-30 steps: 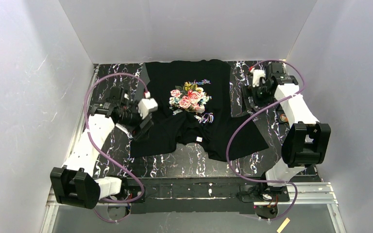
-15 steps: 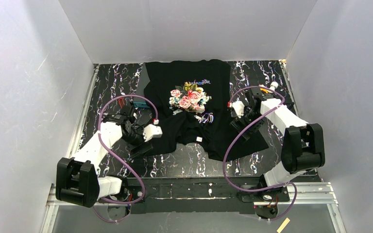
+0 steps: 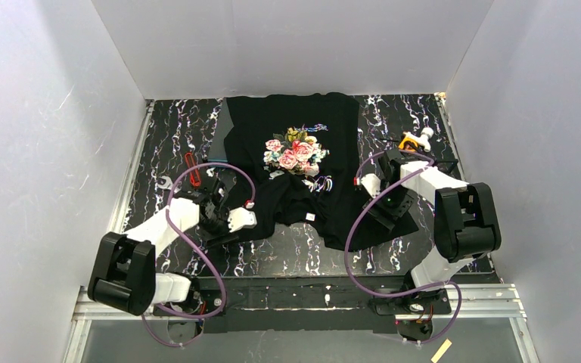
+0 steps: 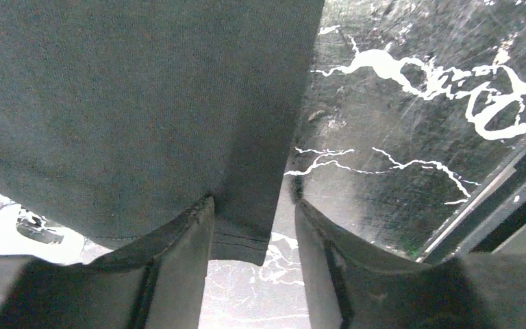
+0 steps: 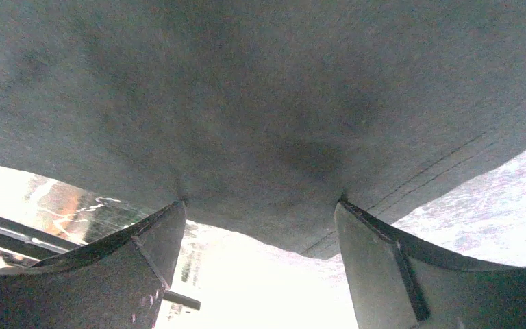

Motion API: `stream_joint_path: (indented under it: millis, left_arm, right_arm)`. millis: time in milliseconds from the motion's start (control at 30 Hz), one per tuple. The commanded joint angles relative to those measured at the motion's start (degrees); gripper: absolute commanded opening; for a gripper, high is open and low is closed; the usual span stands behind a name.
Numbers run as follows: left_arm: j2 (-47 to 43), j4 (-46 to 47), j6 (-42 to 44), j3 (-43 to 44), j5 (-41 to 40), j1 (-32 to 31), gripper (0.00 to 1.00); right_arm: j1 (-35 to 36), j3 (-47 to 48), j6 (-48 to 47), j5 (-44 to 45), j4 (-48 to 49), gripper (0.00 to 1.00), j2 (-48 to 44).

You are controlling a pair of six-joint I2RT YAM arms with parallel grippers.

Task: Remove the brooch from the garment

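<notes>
Overhead view spans table (image 3: 175,130); wrist views hug garment (image 5: 260,103).

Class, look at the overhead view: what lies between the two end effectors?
The garment, with its white neck label, spans the stretch from left end effector to right end effector; the top view shows it.

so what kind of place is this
Likely a robot lab cell: white walls box in a black marbled table, with a left arm and right arm bolted at its near edge.

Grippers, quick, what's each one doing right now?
Left gripper: open, T-shirt edge between its fingers, not clamped.
Right gripper: open over the T-shirt, holding nothing.
</notes>
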Motion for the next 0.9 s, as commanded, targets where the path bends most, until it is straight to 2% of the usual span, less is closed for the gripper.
stream_joint_path:
  millis: [0, 133, 267, 400, 633, 767, 867]
  left_arm:
    - [-1.13, -1.47, 2.65, -4.75, -4.91, -0.31, 0.40]
    - [-4.82, -0.77, 5.70, -10.74, -8.51, 0.33, 0.28]
    - [-7.79, -2.13, 7.12, -11.15, -9.63, 1.90, 0.00]
    - [-11.55, -7.50, 9.51, -8.87, -9.32, 4.63, 0.00]
    - [-17.21, -16.33, 20.49, -5.83, -10.27, 15.13, 0.00]
    - [-15.00, -16.89, 25.32, -3.13, -10.44, 23.74, 0.00]
    - [-10.99, -15.76, 26.95, -0.30, -10.56, 27.87, 0.00]
  right_arm:
    - [0.12, -2.40, -3.53, 4.20, 1.67, 0.88, -0.02]
    - [0.12, -4.35, -4.79, 6.28, 1.97, 0.87, -0.36]
    - [0.12, -5.68, -5.62, 7.25, 1.98, 0.87, -0.83]
    - [0.12, -6.82, -7.06, 9.64, 1.28, 0.85, -0.81]
    - [-0.51, -8.91, -9.66, 13.16, -1.17, 0.84, -2.76]
    - [-1.60, -9.25, -10.49, 13.26, -2.82, 0.84, -3.60]
    - [-1.85, -9.23, -10.80, 13.31, -3.40, 0.84, -3.59]
